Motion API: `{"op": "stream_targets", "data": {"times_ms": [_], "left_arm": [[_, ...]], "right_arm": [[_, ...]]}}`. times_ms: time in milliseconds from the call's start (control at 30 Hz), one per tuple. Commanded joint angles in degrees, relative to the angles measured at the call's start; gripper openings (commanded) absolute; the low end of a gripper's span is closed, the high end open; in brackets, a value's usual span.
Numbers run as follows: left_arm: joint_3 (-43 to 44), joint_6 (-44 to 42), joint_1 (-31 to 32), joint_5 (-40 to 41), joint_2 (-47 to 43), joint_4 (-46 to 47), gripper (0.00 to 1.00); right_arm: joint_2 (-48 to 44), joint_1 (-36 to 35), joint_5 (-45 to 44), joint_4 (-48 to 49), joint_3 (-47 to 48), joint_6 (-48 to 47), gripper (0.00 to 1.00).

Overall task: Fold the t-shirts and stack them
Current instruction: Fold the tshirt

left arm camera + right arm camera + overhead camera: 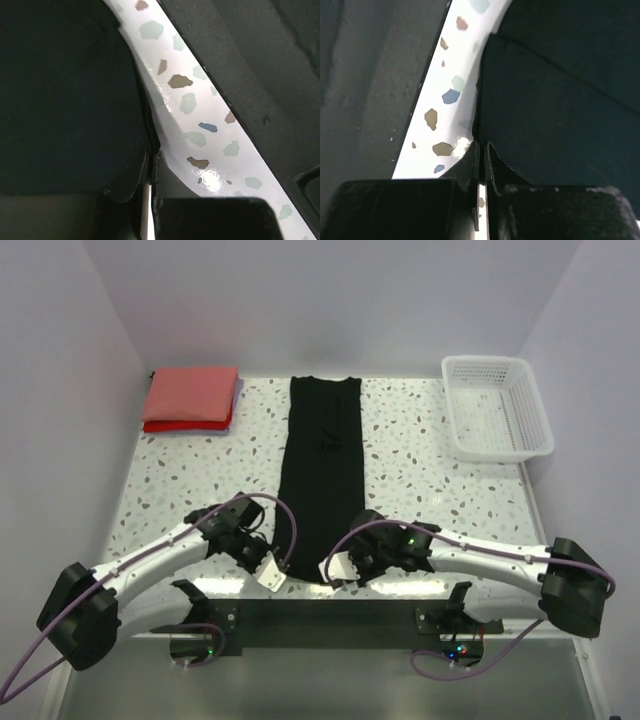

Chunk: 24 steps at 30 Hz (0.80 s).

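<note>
Left end effector and right end effector clench the near corners of the black t-shirt — its long axis runs straight away from them.

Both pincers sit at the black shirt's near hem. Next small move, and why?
Probably raise both together slightly. The left pincer and right pincer are shut on the near corners of the black shirt, a long flat strip; lifting the hem starts the fold toward its far end.

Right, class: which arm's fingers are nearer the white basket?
Right. The right fingers hold the near-right corner of the black t-shirt, on the basket side; the left fingers hold the near-left corner.
</note>
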State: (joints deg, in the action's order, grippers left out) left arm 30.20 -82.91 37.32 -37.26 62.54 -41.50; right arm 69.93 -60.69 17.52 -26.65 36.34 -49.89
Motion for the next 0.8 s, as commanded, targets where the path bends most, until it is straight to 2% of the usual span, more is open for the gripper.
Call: {"op": "stream_targets", "data": {"times_ms": [0, 67, 100, 200, 433, 767], "left_arm": [[5.4, 2.9, -1.0, -2.7, -0.5, -3.5, 0.00], [7.8, 2.2, -4.8, -3.3, 2.7, -3.8, 0.00], [10.5, 2.2, -9.1, -3.5, 4.2, -3.3, 0.00], [17.1, 0.1, -13.9, -3.8, 11.6, -4.8, 0.00], [27.1, -0.8, -17.1, -4.1, 21.9, -0.2, 0.00], [42.0, -6.1, -21.8, -4.8, 36.3, -0.2, 0.00]], "right_arm": [[-3.1, -0.2, 0.6, -2.2, 3.3, 5.2, 0.00], [-3.3, 3.2, 1.5, -2.7, 4.1, 3.9, 0.00], [-3.0, 4.7, 2.4, -2.9, 4.9, 3.4, 0.00], [-0.5, 9.5, 3.3, -2.9, 6.6, 0.7, 0.00], [9.7, 18.2, 5.6, 1.2, 16.1, -3.9, 0.00], [23.7, 27.5, 8.7, -0.7, 29.9, -11.8, 0.00]]}}
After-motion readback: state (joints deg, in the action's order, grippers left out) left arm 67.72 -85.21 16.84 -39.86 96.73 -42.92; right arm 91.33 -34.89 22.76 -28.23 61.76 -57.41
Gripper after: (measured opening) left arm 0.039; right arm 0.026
